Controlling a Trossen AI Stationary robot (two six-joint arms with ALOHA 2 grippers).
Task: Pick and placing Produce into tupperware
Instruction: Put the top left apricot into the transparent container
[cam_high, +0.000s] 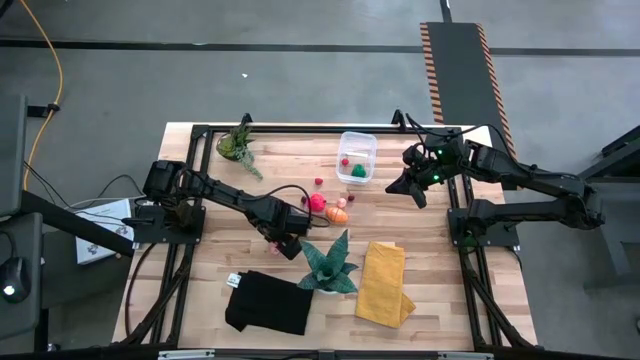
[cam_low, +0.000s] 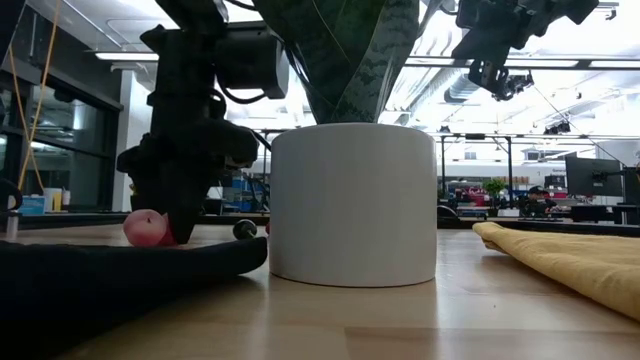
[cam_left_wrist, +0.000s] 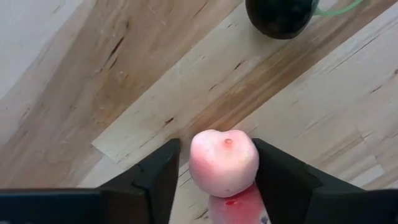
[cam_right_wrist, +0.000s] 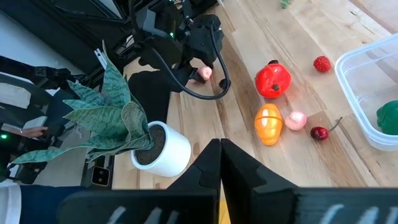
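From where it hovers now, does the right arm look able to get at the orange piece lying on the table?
Probably yes. The right gripper hangs shut beside the tupperware, and only bare wood lies between it and the orange piece. The left gripper is busy farther off at a pink piece.
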